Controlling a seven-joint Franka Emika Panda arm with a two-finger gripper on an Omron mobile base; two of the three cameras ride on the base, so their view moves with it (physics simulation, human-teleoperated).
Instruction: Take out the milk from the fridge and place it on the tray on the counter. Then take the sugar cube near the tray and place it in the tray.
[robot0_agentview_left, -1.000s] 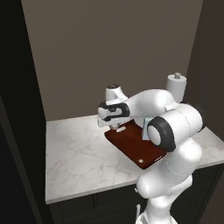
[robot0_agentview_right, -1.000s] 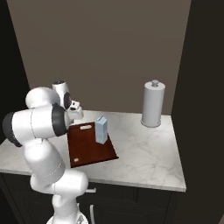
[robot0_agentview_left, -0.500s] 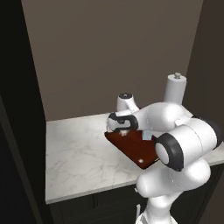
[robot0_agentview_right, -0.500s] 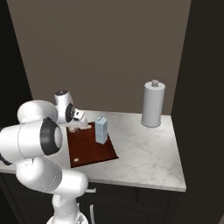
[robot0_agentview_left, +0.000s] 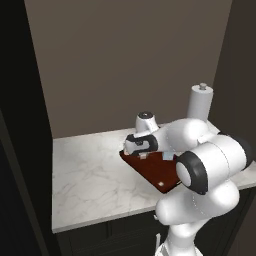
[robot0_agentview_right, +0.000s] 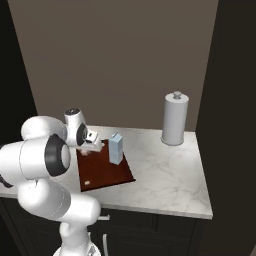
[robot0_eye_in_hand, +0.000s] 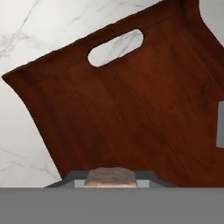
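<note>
Beige sugar cube (robot0_eye_in_hand: 110, 176) between fingers (robot0_eye_in_hand: 70, 178)

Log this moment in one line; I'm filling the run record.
hand: shut on tiny beige sugar cube, above tray | pale blue milk carton: upright on dark red-brown wooden tray | next: release cube

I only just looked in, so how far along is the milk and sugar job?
Done: the milk stands upright on the tray on the counter. In hand: the gripper is shut on the sugar cube and hangs over the tray. Left: lower the cube onto the tray and let go.
</note>
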